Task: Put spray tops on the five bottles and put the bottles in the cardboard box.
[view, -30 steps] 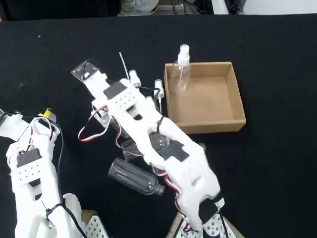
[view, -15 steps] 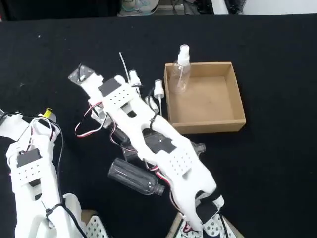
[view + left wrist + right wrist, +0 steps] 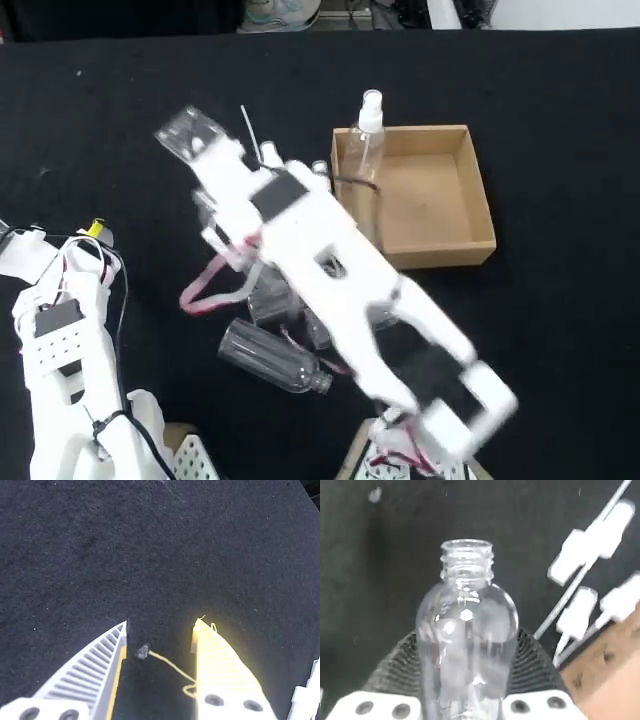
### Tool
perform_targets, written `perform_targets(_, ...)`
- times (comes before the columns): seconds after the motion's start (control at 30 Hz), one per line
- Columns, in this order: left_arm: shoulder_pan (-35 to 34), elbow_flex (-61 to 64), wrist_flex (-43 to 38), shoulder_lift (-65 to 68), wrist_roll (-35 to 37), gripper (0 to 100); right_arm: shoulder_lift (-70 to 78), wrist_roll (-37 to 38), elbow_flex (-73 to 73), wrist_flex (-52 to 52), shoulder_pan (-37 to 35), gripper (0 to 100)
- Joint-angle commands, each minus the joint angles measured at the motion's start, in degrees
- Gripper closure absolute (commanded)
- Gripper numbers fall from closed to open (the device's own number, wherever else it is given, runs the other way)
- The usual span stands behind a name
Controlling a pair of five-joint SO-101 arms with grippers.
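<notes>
While 1 uncapped bottle (image 3: 466,630) is pinched by the right gripper (image 3: 466,675), near the loose spray tops (image 3: 585,555) and cardboard box (image 3: 484,190), its neck is best kept steady and unobstructed for capping; the left gripper (image 3: 160,630) is spread, empty.

Cardboard box (image 3: 440,255): 1 capped bottle (image 3: 366,140) upright in corner. Uncapped bottle (image 3: 270,357) lies flat, apart from box. 2nd bottle (image 3: 466,580), no top, in right gripper (image 3: 467,637). Spray tops (image 3: 577,607) beside box.

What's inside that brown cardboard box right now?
In the brown cardboard box, one clear plastic bottle with a white spray top stands in a far corner. Elsewhere the floor looks bare, but the white robot arm covers a near corner.
</notes>
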Motion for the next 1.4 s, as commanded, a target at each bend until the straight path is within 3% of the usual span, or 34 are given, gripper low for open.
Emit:
perform_targets(0.0,0.0,-2.3,-0.8,-1.0,0.7,79,-19.8,-0.7,12.4,-2.0,3.1,98.7)
perform_targets(0.13,0.0,-2.3,-0.8,-1.0,0.7,79,-38.6,-0.7,20.7,-0.1,9.1,98.6)
perform_targets(0.43,1.5,-2.2,-0.8,-1.0,0.4,79,-75.1,-0.2,37.9,-2.7,33.3,98.6)
perform_targets(0.57,4.3,-4.2,1.8,-0.4,-0.6,79,-80.0,-0.8,45.9,-7.9,33.8,98.7)
perform_targets(0.73,10.2,-16.4,16.2,2.5,-9.2,79,-80.5,-5.7,55.3,-15.9,34.1,98.7)
perform_targets(0.97,17.7,-36.4,29.1,22.8,-18.5,79,-80.6,-6.4,56.7,-16.7,34.1,98.7)
perform_targets(1.1,18.1,-52.4,33.6,34.2,-21.2,79,-80.6,-6.4,58.0,-16.7,33.8,98.7)
perform_targets(1.27,19.8,-72.1,34.8,48.4,-33.7,79,-80.6,-6.4,59.6,-16.8,33.8,98.8)
perform_targets(1.37,21.3,-81.4,34.7,57.4,-35.3,79,-80.6,-6.4,59.7,-16.7,33.8,98.8)
